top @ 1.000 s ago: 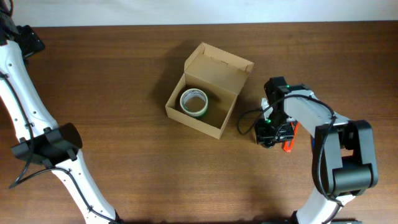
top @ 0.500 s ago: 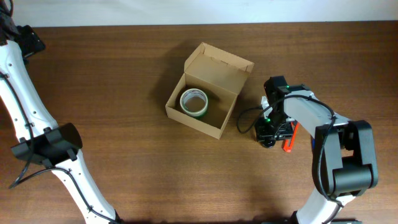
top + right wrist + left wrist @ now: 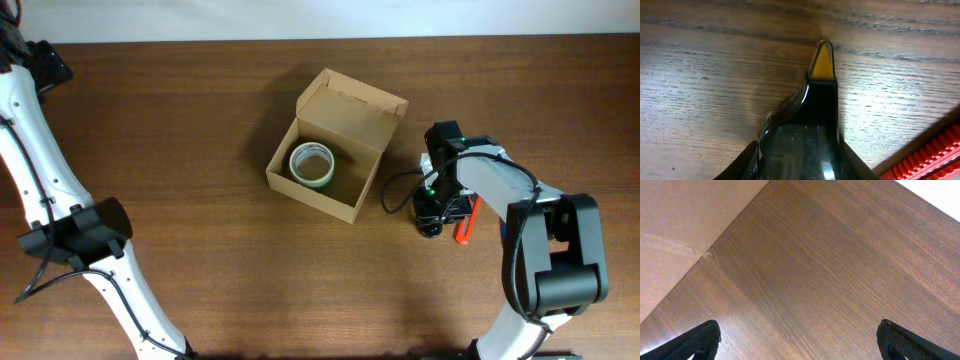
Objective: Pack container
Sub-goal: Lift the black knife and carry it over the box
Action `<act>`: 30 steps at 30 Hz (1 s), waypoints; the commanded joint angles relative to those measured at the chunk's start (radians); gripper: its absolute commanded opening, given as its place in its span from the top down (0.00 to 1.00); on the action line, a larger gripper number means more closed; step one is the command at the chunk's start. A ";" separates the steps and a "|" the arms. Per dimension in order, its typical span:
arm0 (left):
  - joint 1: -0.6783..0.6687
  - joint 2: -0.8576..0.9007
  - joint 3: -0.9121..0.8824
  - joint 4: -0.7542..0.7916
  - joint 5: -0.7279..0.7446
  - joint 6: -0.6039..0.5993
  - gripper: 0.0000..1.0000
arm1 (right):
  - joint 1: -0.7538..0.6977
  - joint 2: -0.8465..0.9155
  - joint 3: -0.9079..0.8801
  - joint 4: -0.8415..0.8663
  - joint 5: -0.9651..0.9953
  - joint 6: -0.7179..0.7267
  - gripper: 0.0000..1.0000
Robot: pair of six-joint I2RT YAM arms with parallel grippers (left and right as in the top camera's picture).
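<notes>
The container [image 3: 340,195] is a tan cardboard box at mid-table with its flap lid [image 3: 352,108] standing open. A green-and-white tape roll [image 3: 312,165] lies inside it. My right gripper [image 3: 433,212] is to the right of the box, down at the table. In the right wrist view its fingers [image 3: 800,162] press both sides of a glossy black tool with a yellow tip [image 3: 821,95]. My left gripper [image 3: 800,337] is open and empty over bare wood. In the overhead view that arm [image 3: 40,65] is at the far left back corner.
A red ridged tool [image 3: 463,228] lies on the table just right of the black tool, also in the right wrist view [image 3: 935,155]. A flat tan surface [image 3: 680,220] fills the upper left of the left wrist view.
My right gripper has edged slightly toward the table's back at the black tool. The box, the tape roll and the left arm have not moved.
</notes>
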 commanded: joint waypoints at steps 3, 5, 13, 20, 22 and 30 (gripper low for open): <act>0.001 -0.019 -0.007 -0.001 0.004 0.004 0.00 | 0.008 0.012 -0.002 0.033 -0.021 -0.002 0.63; 0.001 -0.019 -0.007 -0.001 0.004 0.004 0.00 | 0.008 0.012 0.005 0.033 -0.021 -0.003 0.63; 0.001 -0.019 -0.007 -0.001 0.004 0.004 0.00 | 0.008 0.012 0.164 -0.033 -0.024 -0.026 0.62; 0.001 -0.019 -0.007 -0.001 0.004 0.004 0.00 | 0.010 0.012 0.497 -0.207 -0.021 -0.072 0.62; 0.001 -0.019 -0.007 -0.001 0.004 0.004 0.00 | 0.014 0.012 0.599 -0.257 -0.019 -0.082 0.61; 0.001 -0.019 -0.007 -0.001 0.004 0.004 0.00 | 0.086 0.012 0.960 -0.424 -0.014 0.012 0.63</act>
